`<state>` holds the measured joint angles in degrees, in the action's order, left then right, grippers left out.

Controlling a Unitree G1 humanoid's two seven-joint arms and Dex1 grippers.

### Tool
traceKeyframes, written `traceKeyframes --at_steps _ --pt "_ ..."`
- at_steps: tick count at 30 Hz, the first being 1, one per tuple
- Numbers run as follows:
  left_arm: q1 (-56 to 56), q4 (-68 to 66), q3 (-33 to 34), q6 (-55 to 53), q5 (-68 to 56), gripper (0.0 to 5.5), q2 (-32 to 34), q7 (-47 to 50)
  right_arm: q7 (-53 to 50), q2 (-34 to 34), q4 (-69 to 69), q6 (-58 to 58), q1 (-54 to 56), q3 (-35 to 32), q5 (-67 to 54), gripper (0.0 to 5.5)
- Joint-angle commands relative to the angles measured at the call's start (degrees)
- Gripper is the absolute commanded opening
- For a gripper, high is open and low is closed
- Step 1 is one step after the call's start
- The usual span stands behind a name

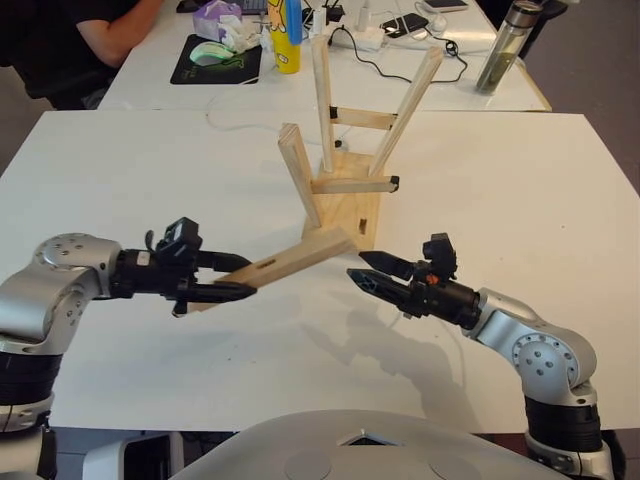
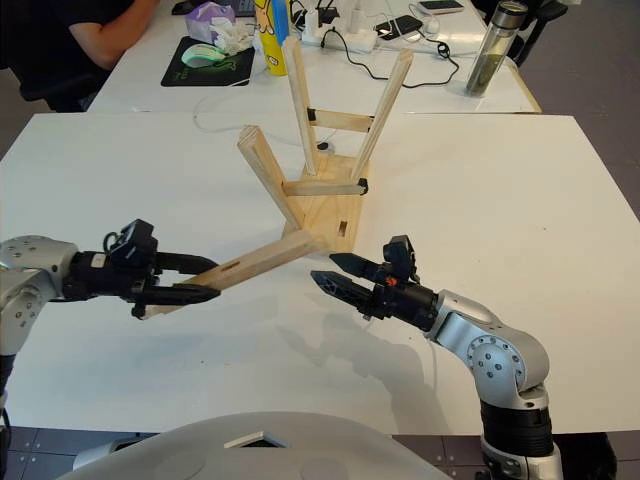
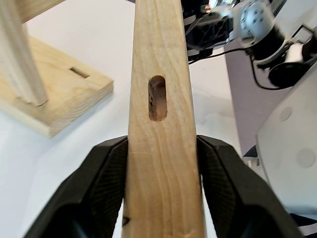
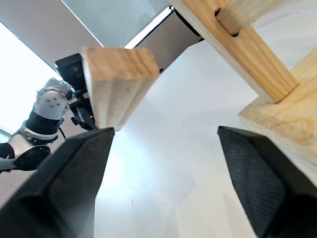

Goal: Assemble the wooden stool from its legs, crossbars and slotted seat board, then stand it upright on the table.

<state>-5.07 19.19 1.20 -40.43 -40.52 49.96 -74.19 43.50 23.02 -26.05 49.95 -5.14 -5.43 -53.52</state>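
The slotted seat board [image 1: 352,218] lies flat on the white table with three legs [image 1: 322,90] pointing up from it. One crossbar joins the two back legs; another sticks out from the front leg, its far end free. My left gripper [image 1: 240,277] is shut on a loose fourth leg [image 1: 295,258], held low and slanting; its far end is in the air, clear of the board's near edge. The left wrist view shows that leg [image 3: 161,148] between the black fingers [image 3: 106,168], with an oval slot [image 3: 157,98] facing up. My right gripper [image 1: 356,266] hovers open and empty just right of the leg's far end [image 4: 119,82], close to the board [image 4: 282,124].
A second table behind carries a yellow can [image 1: 287,35], a dark bottle [image 1: 505,45], a mouse pad [image 1: 215,58], cables and a seated person's arm [image 1: 110,30]. The white table [image 1: 520,190] has bare room to the left and right of the stool.
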Motion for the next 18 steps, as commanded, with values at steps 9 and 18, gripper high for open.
traceKeyframes --at_steps 9,18 --pt "2.37 5.76 -2.05 -2.99 -4.39 2.14 -7.55 9.53 1.08 0.09 0.87 4.75 0.1 -1.63 -15.86 3.88" --pt "1.59 7.91 -4.04 -6.92 -8.4 2.14 -9.57 11.67 -1.94 -1.63 2.36 1.77 1.55 -0.08 -14.75 3.88"
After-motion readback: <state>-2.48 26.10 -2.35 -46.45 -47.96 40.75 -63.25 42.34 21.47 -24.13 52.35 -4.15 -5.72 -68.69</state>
